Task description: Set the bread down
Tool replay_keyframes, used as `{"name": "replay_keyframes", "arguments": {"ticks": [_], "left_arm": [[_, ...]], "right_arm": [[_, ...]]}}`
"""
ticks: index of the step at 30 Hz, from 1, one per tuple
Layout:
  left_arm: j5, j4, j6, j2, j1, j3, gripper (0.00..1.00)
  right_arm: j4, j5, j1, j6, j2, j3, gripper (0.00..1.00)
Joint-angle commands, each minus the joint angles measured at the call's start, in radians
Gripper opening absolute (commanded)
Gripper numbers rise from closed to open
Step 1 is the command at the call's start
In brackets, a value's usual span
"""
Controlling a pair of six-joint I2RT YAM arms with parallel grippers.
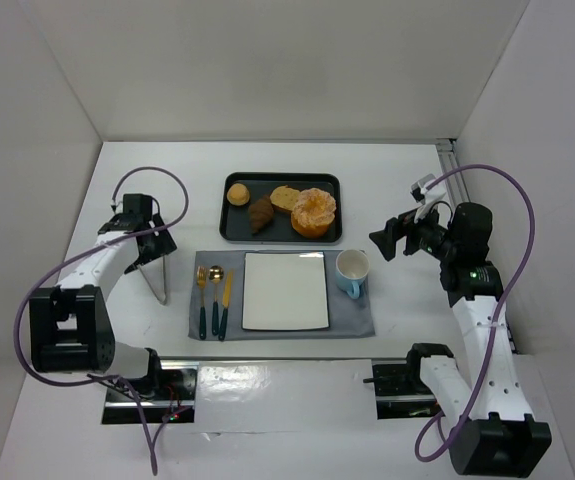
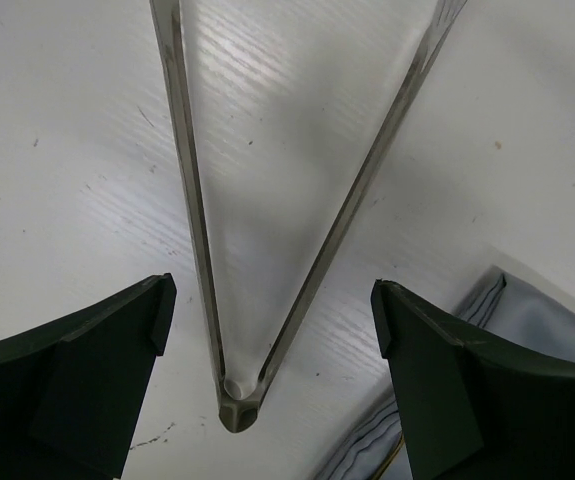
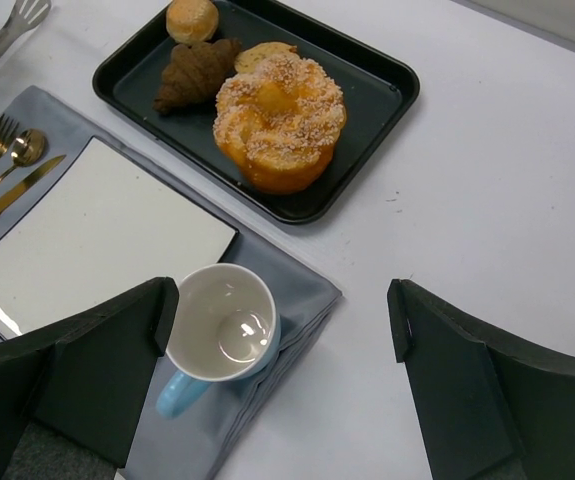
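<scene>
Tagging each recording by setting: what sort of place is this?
Probably a lab mock-up of a dining setting: bare white walls, a plate and cup on a grey placemat, a black tray of breads.

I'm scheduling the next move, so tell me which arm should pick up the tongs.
Left. The left claw hangs open directly over the tongs, straddling their hinged end. The right claw, also open, is off by the cup, nowhere near them.
</scene>
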Motion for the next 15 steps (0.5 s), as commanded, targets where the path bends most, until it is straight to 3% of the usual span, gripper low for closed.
{"name": "replay_keyframes", "arguments": {"ticks": [1, 15], "left_arm": [[0.045, -0.007, 0.021, 0.031, 0.006, -0.012, 0.99], [0.065, -0.048, 0.078, 0.081, 0.006, -0.002, 0.99]], "right_arm": [[0.013, -0.016, 0.004, -0.004, -0.020, 0.020, 0.99], [0.013, -0.016, 0.004, -0.004, -0.029, 0.020, 0.99]]}}
